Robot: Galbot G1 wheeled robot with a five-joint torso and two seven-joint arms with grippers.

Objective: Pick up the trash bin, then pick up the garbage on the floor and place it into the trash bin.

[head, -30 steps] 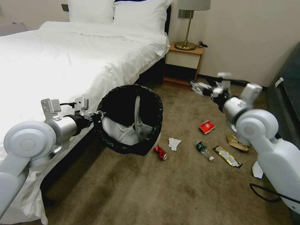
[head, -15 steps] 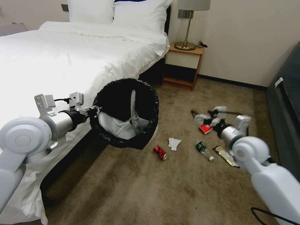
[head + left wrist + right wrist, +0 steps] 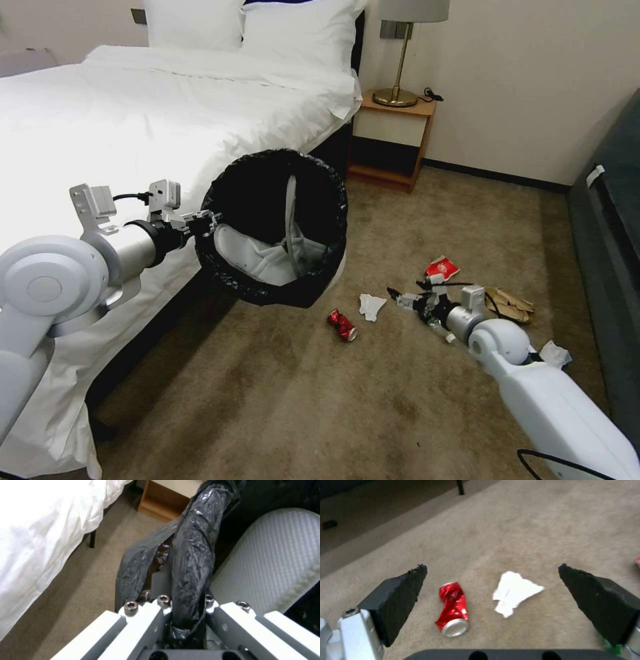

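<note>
Beige carpet [image 3: 347,400] — left gripper [image 3: 207,227] clamped on raised trash bin [image 3: 273,230] rim, right gripper [image 3: 400,297] wide open, empty, low near white tissue [image 3: 515,592] — crushed red can [image 3: 453,608] beside.

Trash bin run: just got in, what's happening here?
The left claw is shut on the rim of the trash bin, holding it off the floor beside the bed, with white slippers inside. The right claw is open, low over the carpet, facing the crushed red can and a white tissue. A red packet, brown paper bag and another tissue lie on the floor.
</note>
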